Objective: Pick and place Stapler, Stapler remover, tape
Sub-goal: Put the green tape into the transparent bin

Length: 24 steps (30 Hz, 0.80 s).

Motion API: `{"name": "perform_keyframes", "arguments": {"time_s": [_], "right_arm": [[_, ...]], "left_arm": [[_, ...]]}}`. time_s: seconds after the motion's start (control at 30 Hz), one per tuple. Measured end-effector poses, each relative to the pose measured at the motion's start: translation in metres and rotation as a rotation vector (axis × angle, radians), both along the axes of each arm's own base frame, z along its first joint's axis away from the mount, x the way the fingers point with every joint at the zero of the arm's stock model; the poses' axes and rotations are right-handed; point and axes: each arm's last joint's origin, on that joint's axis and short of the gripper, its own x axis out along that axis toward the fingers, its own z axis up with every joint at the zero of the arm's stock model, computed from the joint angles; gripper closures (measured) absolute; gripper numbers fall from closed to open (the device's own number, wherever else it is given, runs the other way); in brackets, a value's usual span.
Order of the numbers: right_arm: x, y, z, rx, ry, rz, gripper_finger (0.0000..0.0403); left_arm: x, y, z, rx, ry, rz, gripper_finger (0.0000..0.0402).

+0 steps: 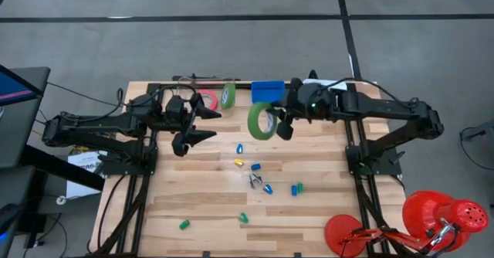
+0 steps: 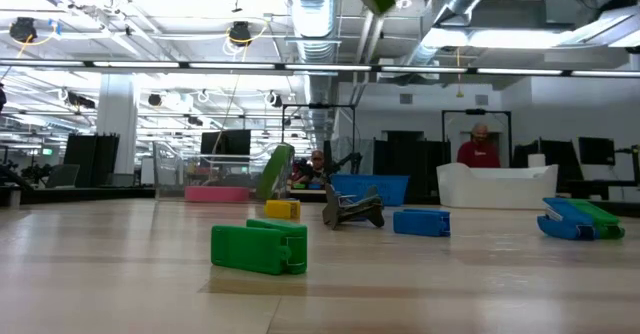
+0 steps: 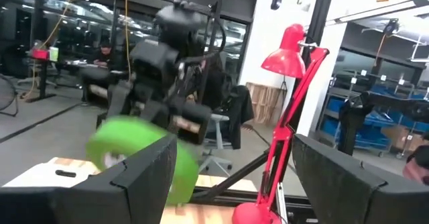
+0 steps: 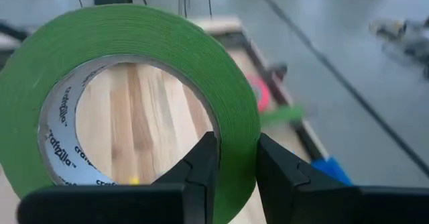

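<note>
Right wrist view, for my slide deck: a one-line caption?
Right gripper, jaws clamped on a green tape roll's wall, holds it above the wooden table.

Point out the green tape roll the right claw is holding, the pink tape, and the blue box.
green tape roll (image 4: 221, 83): right wrist view, outer band.
pink tape (image 1: 209, 100): high view, ring's edge.
blue box (image 1: 267, 91): high view, top face.

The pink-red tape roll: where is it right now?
High view: pink-red tape roll lies at the table's far edge, beside an upright green roll, just past the open left gripper.
</note>
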Motion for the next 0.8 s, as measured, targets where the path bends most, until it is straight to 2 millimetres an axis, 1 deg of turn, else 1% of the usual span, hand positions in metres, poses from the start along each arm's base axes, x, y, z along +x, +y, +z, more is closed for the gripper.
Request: {"name": "perform_keyframes", "arguments": {"time_s": [0.17,0.37,0.47,0.53,0.6,0.7,0.77,0.8], "right_arm": [[0.003,0.001,0.028,-0.024,-0.178,0.008,0.0334],[0.008,0.0,0.044,-0.05,-0.344,0.013,0.0334],[0.01,0.0,0.047,-0.053,-0.385,0.018,0.0334],[0.015,0.001,0.048,-0.05,-0.419,0.035,0.0334],[0.017,0.002,0.047,-0.049,-0.422,0.042,0.0334],[0.026,0.005,0.049,-0.048,-0.48,0.052,0.0334],[0.029,0.006,0.045,-0.049,-0.47,0.057,0.0334],[0.035,0.007,0.044,-0.048,-0.492,0.062,0.0334]], "left_arm": [[-0.001,0.0,0.003,-0.02,-0.027,-0.006,0.0116],[-0.002,0.0,0.008,-0.019,-0.08,-0.007,0.0116],[-0.002,0.0,0.008,-0.018,-0.088,-0.008,0.0116],[-0.002,0.0,0.009,-0.018,-0.088,-0.008,0.0116],[-0.002,0.0,0.009,-0.018,-0.092,-0.008,0.0116],[-0.002,0.0,0.009,-0.018,-0.095,-0.008,0.0116],[-0.002,0.0,0.009,-0.018,-0.096,-0.008,0.0116],[-0.002,0.0,0.009,-0.017,-0.096,-0.008,0.0116]]}}
